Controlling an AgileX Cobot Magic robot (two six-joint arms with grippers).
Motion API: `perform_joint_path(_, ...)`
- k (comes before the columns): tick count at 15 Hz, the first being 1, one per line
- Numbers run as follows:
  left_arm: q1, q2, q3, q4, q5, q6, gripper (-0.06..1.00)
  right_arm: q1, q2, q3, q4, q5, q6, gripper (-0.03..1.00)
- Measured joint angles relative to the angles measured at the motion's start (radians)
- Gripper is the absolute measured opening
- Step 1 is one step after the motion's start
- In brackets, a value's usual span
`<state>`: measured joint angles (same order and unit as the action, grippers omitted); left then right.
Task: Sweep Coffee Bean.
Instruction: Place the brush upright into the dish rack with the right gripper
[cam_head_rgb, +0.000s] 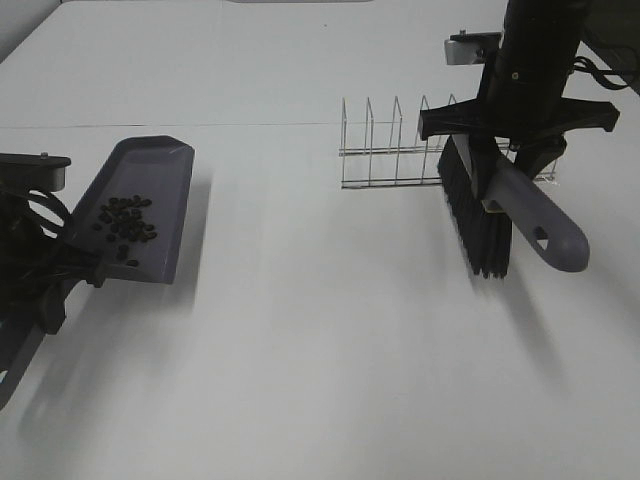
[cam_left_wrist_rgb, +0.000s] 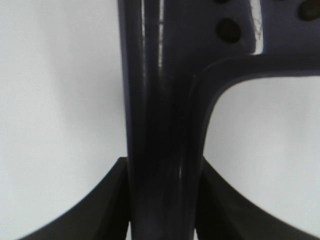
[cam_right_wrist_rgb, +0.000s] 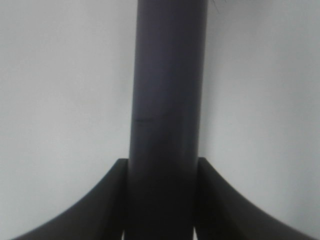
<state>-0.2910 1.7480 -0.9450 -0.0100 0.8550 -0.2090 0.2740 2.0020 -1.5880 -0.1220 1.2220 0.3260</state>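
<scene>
A grey-purple dustpan (cam_head_rgb: 140, 205) is held above the table at the left, with the coffee beans (cam_head_rgb: 126, 222) in a loose cluster inside it. My left gripper (cam_head_rgb: 40, 290) is shut on the dustpan's handle (cam_left_wrist_rgb: 160, 150); a few beans (cam_left_wrist_rgb: 228, 30) show in the left wrist view. My right gripper (cam_head_rgb: 515, 125) is shut on the handle (cam_right_wrist_rgb: 167, 115) of a brush (cam_head_rgb: 478, 215) with black bristles, held at the right near the rack.
A wire rack (cam_head_rgb: 400, 145) stands on the white table (cam_head_rgb: 330, 350) just left of the brush. A pale strip of the table's far edge runs across the back.
</scene>
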Motion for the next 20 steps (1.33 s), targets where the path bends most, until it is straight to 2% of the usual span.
perform_joint_path(4, 0.000, 0.000, 0.000, 0.010, 0.000, 0.000, 0.33, 0.018, 0.035, -0.028, -0.049, 0.001, 0.000, 0.36)
perform_joint_path(9, 0.000, 0.000, 0.000, 0.010, 0.000, 0.000, 0.33, 0.018, 0.098, -0.063, -0.051, -0.009, 0.000, 0.36)
perform_joint_path(14, 0.000, 0.000, 0.000, 0.010, 0.001, 0.000, 0.33, 0.017, 0.206, -0.227, -0.054, -0.005, -0.002, 0.36)
perform_joint_path(20, 0.000, 0.000, 0.000, 0.010, 0.024, 0.000, 0.33, 0.017, 0.292, -0.427, -0.116, 0.026, -0.003, 0.36)
